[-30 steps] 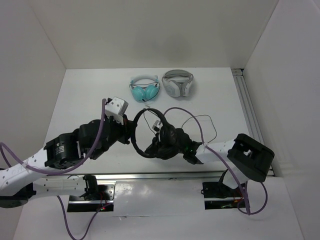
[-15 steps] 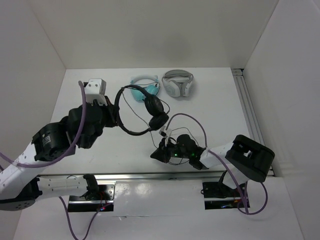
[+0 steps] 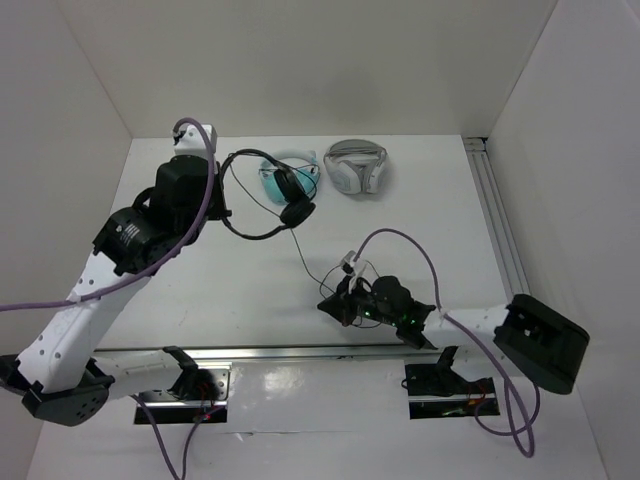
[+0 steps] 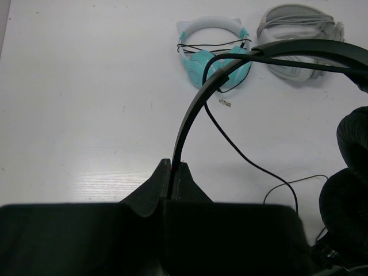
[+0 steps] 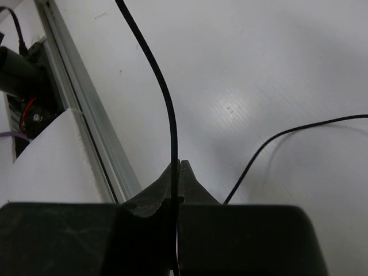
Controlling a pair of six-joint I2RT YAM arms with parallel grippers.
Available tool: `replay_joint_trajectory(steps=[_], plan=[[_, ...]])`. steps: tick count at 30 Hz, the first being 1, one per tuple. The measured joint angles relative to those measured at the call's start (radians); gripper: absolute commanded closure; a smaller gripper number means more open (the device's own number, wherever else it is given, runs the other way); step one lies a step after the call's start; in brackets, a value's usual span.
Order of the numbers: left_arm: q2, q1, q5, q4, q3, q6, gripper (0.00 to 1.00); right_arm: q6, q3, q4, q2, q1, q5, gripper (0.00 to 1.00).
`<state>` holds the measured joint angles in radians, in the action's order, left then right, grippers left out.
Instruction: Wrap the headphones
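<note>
The black headphones (image 3: pixel 283 190) hang in the air at the back left, in front of the teal pair. My left gripper (image 3: pixel 224 196) is shut on their thin headband (image 4: pixel 193 112). The round earcups (image 4: pixel 349 184) show at the right edge of the left wrist view. The thin black cable (image 3: pixel 306 262) runs from the earcups down to my right gripper (image 3: pixel 330 305), which sits low near the table's front edge. In the right wrist view the right gripper (image 5: pixel 179 164) is shut on the cable (image 5: pixel 168 103). Another stretch of cable (image 5: pixel 276 138) lies loose on the table.
The teal headphones (image 3: pixel 285 178) and the white-grey headphones (image 3: pixel 356 166) lie at the back middle, and both show in the left wrist view, teal (image 4: pixel 214 60) and white-grey (image 4: pixel 299 31). A metal rail (image 3: pixel 497 215) runs along the right side. The front rail (image 5: pixel 80 121) is close to my right gripper.
My left arm has carried the headphones up and away to the back left. My right gripper has stayed near the front edge on the cable, which now stretches between the two grippers.
</note>
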<state>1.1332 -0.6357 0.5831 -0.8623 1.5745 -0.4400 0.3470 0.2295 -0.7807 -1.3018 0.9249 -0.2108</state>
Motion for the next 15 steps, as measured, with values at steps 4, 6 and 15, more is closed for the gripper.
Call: replay_joint_trajectory(steps=[4, 6, 15], plan=[[0.033, 0.077, -0.031, 0.009, 0.0, 0.029, 1.0, -0.007, -0.006, 0.136, 0.209, 0.023, 0.103, 1.0], [0.036, 0.137, -0.051, 0.027, -0.023, 0.04, 1.0, -0.014, -0.006, 0.214, 0.322, 0.045, 0.15, 1.0], [0.082, 0.304, -0.116, 0.029, -0.087, 0.011, 1.0, -0.03, 0.103, 0.579, 0.612, 0.203, 0.307, 1.0]])
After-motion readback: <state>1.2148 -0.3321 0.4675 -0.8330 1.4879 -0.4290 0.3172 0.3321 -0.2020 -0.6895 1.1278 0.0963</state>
